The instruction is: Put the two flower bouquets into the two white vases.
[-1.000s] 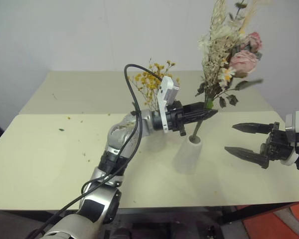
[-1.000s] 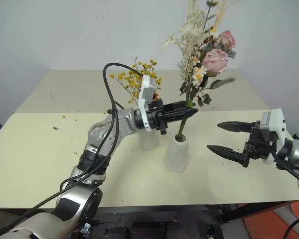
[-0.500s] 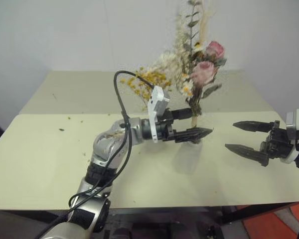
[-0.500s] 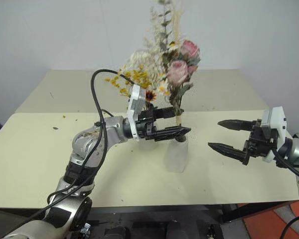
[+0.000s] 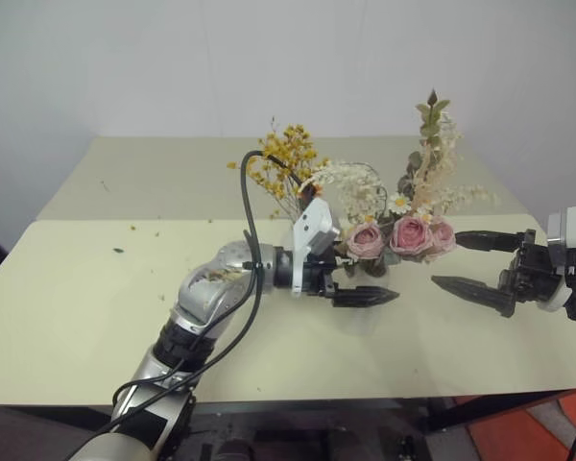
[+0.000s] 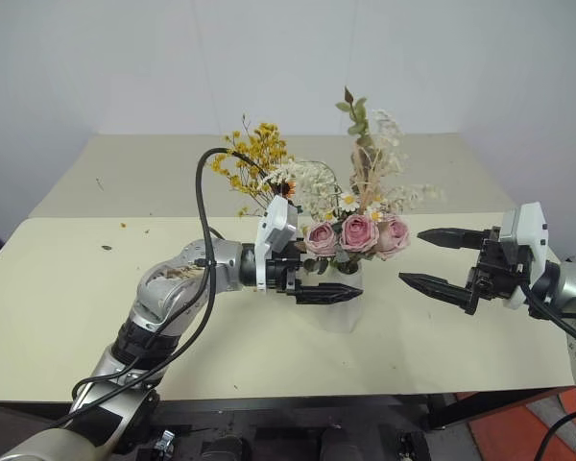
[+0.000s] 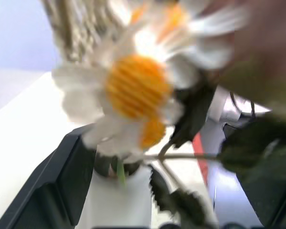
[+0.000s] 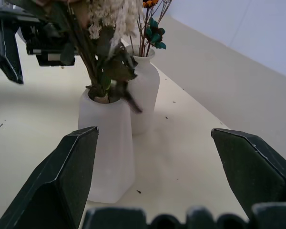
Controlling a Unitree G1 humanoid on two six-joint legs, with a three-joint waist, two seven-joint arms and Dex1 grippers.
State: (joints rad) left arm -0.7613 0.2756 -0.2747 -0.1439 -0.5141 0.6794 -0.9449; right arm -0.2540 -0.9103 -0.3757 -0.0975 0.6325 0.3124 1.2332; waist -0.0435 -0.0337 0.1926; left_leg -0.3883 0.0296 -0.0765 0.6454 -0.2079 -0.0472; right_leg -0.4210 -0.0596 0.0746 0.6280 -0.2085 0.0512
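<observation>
We're looking at both bouquets sitting in vases now. The yellow-orange bouquet (image 5: 284, 158) is standing in the squat vase (image 8: 144, 86) at the back, stems running down its narrow neck. The pink rose bouquet (image 5: 400, 233) is sitting stems-down in the tall tapered vase (image 8: 107, 143), which stands just in front of the squat one on the surface (image 5: 77, 288); the roses are riding low, right above the rim.

Our left claw (image 5: 360, 285) is spread wide, fingers either side of the tall vase's top and just under the blooms, pinching nothing we can see. Our right claw (image 6: 442, 259) is also spread, empty, hovering well apart to the side and pointing at the vases.

We're judging the task essentially done: both placements are made. What we're still needing is to back the left claw out without snagging leaves or tipping the tall vase.
</observation>
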